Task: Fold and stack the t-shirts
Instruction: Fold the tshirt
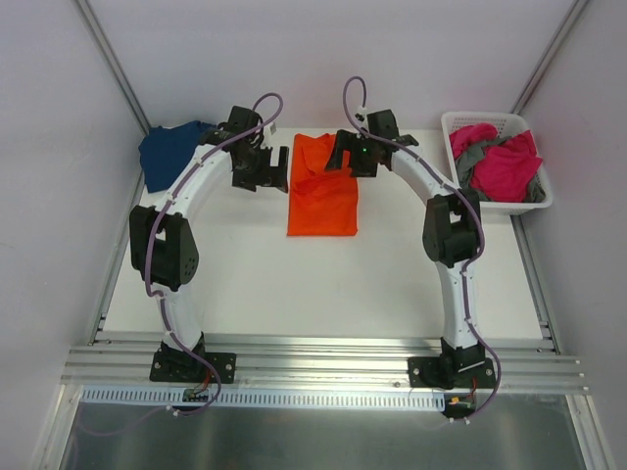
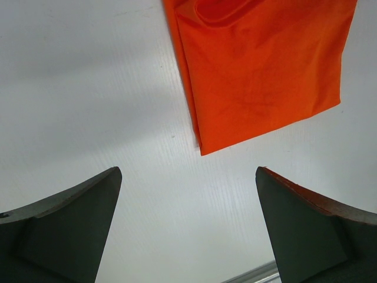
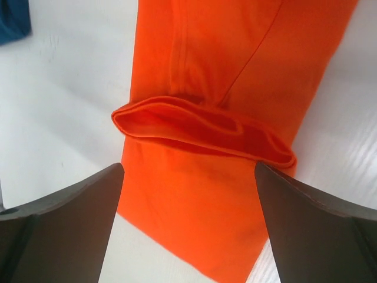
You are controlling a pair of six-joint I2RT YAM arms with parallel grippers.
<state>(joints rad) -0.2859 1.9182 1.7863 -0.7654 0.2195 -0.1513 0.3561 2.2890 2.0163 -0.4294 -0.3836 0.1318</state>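
The orange t-shirt (image 1: 321, 196) lies in a long folded strip at the table's far middle, with a raised cross fold about its middle. My right gripper (image 1: 355, 162) hovers open and empty over that fold; cloth shows between its fingers (image 3: 188, 168). My left gripper (image 1: 266, 171) is open and empty over bare table just left of the shirt, whose near corner shows in the left wrist view (image 2: 259, 76). The navy t-shirt (image 1: 171, 152) lies folded at the far left. Magenta (image 1: 509, 164) and grey (image 1: 468, 162) shirts sit in the basket.
The white slotted basket (image 1: 460, 119) stands at the far right corner of the table. Metal rails (image 1: 323, 357) run along the near edge by the arm bases. Grey walls close the left, right and back.
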